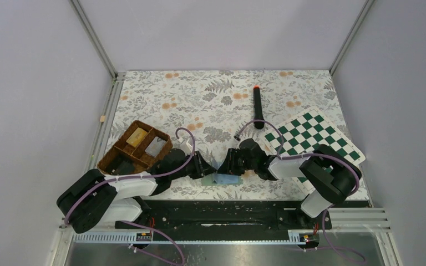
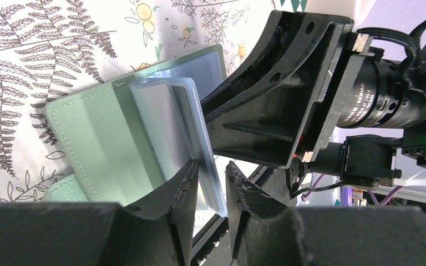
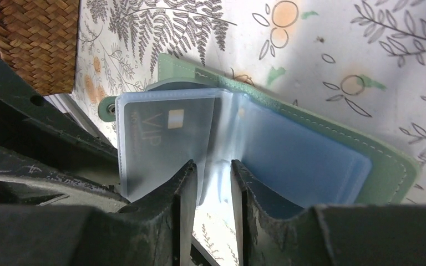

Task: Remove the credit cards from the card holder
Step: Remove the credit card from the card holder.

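Floral table cover [image 1: 211, 100] carried the work. I found the card holder [image 1: 226, 178] lying open near the front edge, between my two grippers, green cover down and clear sleeves fanned upward. My left gripper [image 2: 209, 185] was still closing around the edge of a raised sleeve. My right gripper [image 3: 213, 185] had its fingers drawn close about a single clear leaf. That leaf was blurred, and I could not tell whether the pads pressed it. One credit card [image 3: 155, 136], marked VIP, sat inside the sleeve beside that gripper. At left, a wicker tray [image 1: 117, 144] held a grey card [image 1: 154, 145] and a tan block [image 1: 137, 136]. A chessboard [image 1: 310, 138] lay at right.
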{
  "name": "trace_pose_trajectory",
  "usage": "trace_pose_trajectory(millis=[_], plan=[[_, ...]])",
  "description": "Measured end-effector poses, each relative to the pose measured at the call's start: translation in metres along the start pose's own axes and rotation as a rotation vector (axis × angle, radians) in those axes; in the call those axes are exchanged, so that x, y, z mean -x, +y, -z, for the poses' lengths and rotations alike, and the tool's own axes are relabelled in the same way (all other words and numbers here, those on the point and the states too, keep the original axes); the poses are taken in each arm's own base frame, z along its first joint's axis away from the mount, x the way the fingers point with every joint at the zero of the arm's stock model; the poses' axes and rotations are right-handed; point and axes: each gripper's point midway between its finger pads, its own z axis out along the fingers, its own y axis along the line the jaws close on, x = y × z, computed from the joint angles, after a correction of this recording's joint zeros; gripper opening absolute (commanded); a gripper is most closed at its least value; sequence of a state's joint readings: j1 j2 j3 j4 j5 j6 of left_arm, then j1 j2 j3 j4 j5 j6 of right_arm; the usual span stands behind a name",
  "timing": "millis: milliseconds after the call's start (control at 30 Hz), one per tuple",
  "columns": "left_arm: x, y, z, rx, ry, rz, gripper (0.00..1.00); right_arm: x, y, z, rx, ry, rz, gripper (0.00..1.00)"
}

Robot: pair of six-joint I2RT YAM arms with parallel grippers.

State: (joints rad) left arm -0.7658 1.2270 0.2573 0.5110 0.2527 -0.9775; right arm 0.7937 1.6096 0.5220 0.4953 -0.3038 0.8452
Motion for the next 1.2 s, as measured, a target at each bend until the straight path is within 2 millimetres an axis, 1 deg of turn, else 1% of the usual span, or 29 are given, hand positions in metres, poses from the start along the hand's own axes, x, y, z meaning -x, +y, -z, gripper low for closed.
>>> trace_pose_trajectory(millis=[233, 433, 467, 533, 733, 867, 933, 1100, 1200], plan=[[-0.004, 0.0, -0.002, -0.005, 0.014, 0.002, 0.13, -0.004, -0.007, 0.011, -0.032, -0.015, -0.005, 0.31], [-0.006, -0.002, -0.003, -0.019, 0.025, -0.001, 0.13, -0.007, -0.01, 0.014, -0.024, -0.023, -0.019, 0.31], [-0.006, -0.004, -0.003, -0.028, 0.026, -0.002, 0.11, -0.007, -0.01, 0.014, -0.022, -0.024, -0.021, 0.31], [-0.006, -0.009, -0.004, -0.048, 0.027, -0.002, 0.0, -0.007, -0.009, 0.013, -0.018, -0.027, -0.025, 0.31], [-0.007, -0.017, -0.006, -0.093, 0.034, 0.002, 0.0, -0.006, -0.009, 0.013, -0.014, -0.03, -0.024, 0.33], [-0.007, -0.023, -0.006, -0.116, 0.031, 0.002, 0.0, -0.006, -0.009, 0.013, -0.01, -0.029, -0.02, 0.4], [-0.008, -0.024, -0.006, -0.117, 0.033, 0.0, 0.0, -0.004, -0.008, 0.013, -0.005, -0.032, -0.021, 0.42], [-0.01, -0.024, -0.006, -0.117, 0.037, -0.002, 0.0, 0.0, -0.008, 0.017, -0.001, -0.052, -0.021, 0.43], [-0.013, -0.017, -0.009, -0.097, 0.05, 0.002, 0.0, 0.001, -0.009, 0.021, -0.005, -0.059, -0.023, 0.43]])
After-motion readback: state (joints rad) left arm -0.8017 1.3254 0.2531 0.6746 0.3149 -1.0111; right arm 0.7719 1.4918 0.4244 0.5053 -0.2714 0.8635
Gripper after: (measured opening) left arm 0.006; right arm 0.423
